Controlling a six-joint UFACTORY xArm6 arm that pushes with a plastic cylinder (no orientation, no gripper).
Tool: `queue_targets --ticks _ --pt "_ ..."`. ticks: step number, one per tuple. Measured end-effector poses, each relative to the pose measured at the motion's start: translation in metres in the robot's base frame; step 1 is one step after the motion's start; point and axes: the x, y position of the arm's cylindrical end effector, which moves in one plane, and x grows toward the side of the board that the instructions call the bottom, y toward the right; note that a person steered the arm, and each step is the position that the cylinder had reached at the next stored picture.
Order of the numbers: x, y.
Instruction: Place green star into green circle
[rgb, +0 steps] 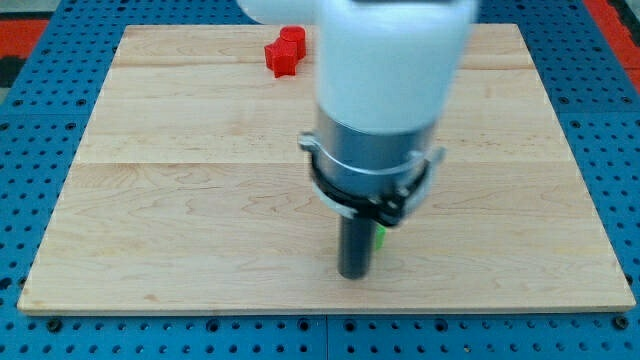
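The desk (180, 240) is a pale wooden board on blue pegboard, and most of it is bare. My arm (385, 90) hangs over its middle, hiding a good part of the surface. There is no hand on this arm to spread or press together, only a dark rod; my tip (354, 274) rests near the bottom edge, a little right of centre. A red block (284, 52) sits near the top edge, left of centre, well apart. A sliver of green (380, 238) touches the rod's right side; its shape cannot be told. No green circle shows, so I judge the task unfinished.
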Motion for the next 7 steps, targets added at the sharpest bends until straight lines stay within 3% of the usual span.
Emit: queue_targets --ticks 1,3,4,7 --pt "-0.038 0.001" --pt "-0.042 0.051" --pt "-0.066 0.055" --pt "-0.153 -0.001"
